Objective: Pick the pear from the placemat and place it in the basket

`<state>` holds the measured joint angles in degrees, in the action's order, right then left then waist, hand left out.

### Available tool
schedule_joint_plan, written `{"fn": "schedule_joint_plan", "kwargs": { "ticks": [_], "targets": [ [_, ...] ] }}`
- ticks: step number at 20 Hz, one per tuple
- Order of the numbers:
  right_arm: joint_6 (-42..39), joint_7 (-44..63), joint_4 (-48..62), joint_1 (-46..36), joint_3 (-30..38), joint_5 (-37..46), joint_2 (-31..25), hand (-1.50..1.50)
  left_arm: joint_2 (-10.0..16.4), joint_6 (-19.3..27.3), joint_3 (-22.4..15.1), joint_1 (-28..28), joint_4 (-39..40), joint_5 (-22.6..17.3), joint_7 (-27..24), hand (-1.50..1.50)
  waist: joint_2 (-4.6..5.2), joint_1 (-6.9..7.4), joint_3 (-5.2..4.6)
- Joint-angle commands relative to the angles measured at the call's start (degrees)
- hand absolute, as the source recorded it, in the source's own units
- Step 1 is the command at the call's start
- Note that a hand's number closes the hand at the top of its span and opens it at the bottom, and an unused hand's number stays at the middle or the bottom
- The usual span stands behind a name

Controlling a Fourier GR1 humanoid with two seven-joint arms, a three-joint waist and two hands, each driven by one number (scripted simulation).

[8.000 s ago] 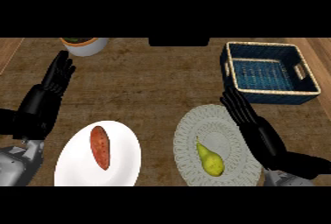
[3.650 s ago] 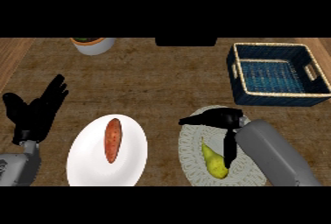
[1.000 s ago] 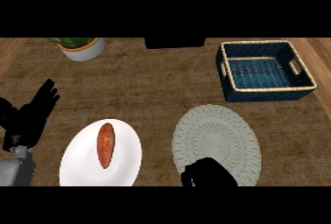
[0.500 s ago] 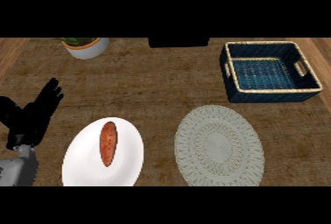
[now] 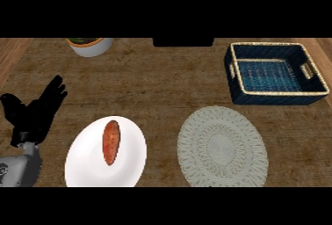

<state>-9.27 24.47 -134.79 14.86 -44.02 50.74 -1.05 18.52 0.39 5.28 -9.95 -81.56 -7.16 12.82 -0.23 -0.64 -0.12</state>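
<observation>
Though I scan the whole head view, the pear shows nowhere in it, so I cannot tell where it is. Round woven placemat (image 5: 222,147) lies near right; blue basket (image 5: 276,97) with a pale rim sits far right, close behind it. Left of the placemat, a white plate (image 5: 91,169) carries a reddish sweet potato (image 5: 111,142); the left hand (image 5: 35,115) rests at the left edge, fingers straight and spread, holding nothing; the right hand is out of view, and a white pot (image 5: 91,45) stands far left.
</observation>
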Motion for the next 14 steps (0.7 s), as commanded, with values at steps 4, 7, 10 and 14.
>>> {"fn": "schedule_joint_plan", "kwargs": {
  "ticks": [4,7,10,14],
  "targets": [
    [-6.67,13.91,-13.68,-13.36,8.42,-1.05,1.05,1.50,-0.36,-0.56,-0.04,-1.23,0.65,-0.23,0.63,0.00,0.29,0.49,0.00],
    [-5.11,22.68,-9.36,-24.72,10.68,-2.29,1.05,1.50,0.32,-2.19,0.51,-0.16,1.62,-0.54,-1.40,0.00,0.33,1.03,-0.08],
    [-7.13,26.20,-7.89,-33.39,19.49,-6.17,1.05,1.50,0.07,-2.16,0.20,-0.72,2.83,-0.01,-1.54,0.00,0.41,0.94,-0.05],
    [-8.47,32.98,1.81,-49.78,28.60,-7.35,1.05,1.50,0.49,-1.72,0.90,-2.64,3.67,0.51,-1.22,0.00,0.30,1.17,0.01]
  ]
}}
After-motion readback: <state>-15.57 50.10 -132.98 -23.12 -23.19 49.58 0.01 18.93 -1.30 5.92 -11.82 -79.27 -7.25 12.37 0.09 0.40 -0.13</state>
